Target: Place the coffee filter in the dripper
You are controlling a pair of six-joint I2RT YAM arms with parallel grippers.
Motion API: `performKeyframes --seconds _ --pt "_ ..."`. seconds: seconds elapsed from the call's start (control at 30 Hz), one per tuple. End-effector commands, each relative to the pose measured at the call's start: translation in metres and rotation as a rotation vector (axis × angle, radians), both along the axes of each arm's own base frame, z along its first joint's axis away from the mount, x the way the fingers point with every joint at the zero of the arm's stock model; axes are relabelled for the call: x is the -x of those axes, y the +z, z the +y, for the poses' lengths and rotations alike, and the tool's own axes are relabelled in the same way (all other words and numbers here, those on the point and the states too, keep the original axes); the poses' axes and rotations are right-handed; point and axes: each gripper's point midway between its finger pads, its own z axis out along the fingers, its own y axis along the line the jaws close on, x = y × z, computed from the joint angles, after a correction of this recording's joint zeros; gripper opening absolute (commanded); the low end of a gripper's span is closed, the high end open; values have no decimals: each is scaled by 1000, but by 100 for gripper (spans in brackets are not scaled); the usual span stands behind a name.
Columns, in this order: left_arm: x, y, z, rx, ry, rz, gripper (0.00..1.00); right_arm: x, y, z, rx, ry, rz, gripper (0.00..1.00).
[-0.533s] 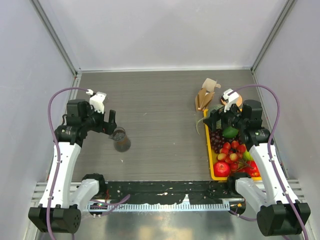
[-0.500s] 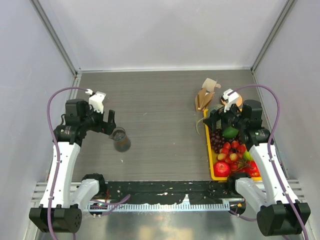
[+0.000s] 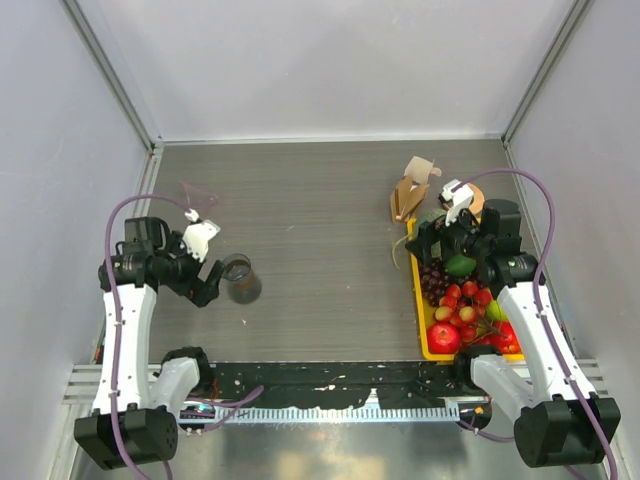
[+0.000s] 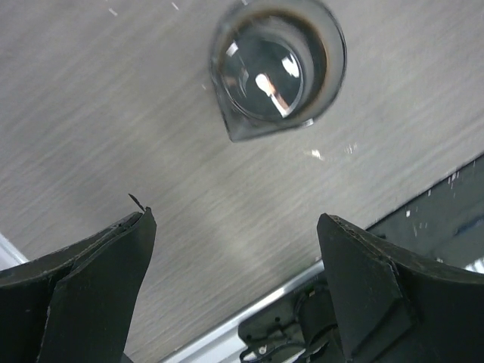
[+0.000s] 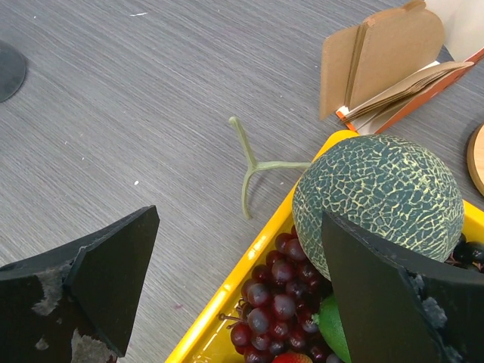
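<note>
The dripper (image 3: 240, 279), a small clear glass cone with a dark brownish rim, stands on the left part of the table. It shows from above in the left wrist view (image 4: 277, 64), and I see no paper in it. My left gripper (image 3: 208, 287) is open and empty, just left of the dripper and apart from it; in its wrist view (image 4: 234, 227) the jaws stand wide over bare table. My right gripper (image 3: 424, 240) is open and empty over the tray's far left corner (image 5: 234, 227). I cannot pick out a single loose coffee filter.
A bunch of brown paper filters (image 3: 404, 197) with a white piece (image 3: 420, 168) lies behind the yellow fruit tray (image 3: 417, 300); it shows in the right wrist view (image 5: 382, 60). The tray holds a melon (image 5: 378, 200), grapes (image 5: 291, 291) and other fruit. A green stem (image 5: 249, 170) lies beside it.
My left arm has drawn back towards the near edge, and its gripper has swung from behind the dripper to its left near side. The right arm has barely moved.
</note>
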Motion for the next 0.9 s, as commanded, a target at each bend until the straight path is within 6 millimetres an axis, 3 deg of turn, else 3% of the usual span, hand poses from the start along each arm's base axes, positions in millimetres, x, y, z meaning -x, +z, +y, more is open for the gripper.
performKeyframes --seconds 0.0,0.17,0.3,0.67,0.77,0.87 --pt "25 -32 3 -48 -125 124 99 -4 14 5 1 32 -44 96" --pt "18 -51 6 -49 -134 177 99 -5 11 6 3 33 -32 96" --pt "8 -56 2 -20 -149 176 99 -6 10 6 9 36 -33 96" --pt "-36 -60 -45 26 -312 93 99 -4 7 7 23 53 -25 95" --pt "-49 -54 -57 46 -353 82 94 -4 6 7 25 54 -24 96" --pt "-61 -48 -84 112 -441 71 84 -4 7 9 18 66 -21 96"
